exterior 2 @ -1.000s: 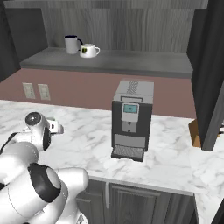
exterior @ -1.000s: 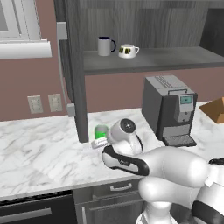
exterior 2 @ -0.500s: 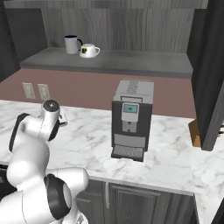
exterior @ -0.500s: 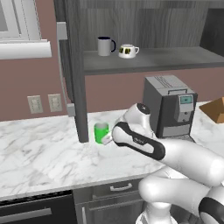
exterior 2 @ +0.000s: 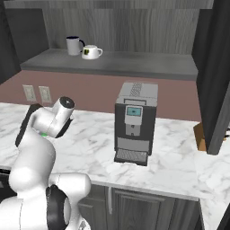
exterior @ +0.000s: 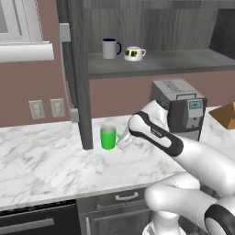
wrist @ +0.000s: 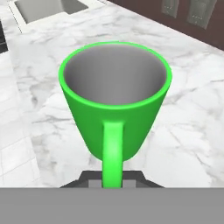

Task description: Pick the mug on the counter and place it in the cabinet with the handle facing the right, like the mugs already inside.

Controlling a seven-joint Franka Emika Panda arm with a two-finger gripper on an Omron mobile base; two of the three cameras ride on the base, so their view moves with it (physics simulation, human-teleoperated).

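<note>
The mug (exterior: 108,137) stood upright on the desk (exterior: 41,160), just beside the cabinet (exterior: 78,92) door; the claw (exterior: 123,140) sat at its handle (wrist: 112,151) side, loop pointing straight back at it; whether clenched, couldn't tell.

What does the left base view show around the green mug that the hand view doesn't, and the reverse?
Left base view: the cabinet shelf above, holding a grey mug with a navy handle and a white mug, the coffee machine to the right, and the arm's jaws at the green mug.
Hand view: the mug's grey interior, and its handle pointing at the camera, running down between the dark jaws. Whether they grip it is unclear.
Both: the green mug upright on the marble counter, with wall outlets nearby.
</note>
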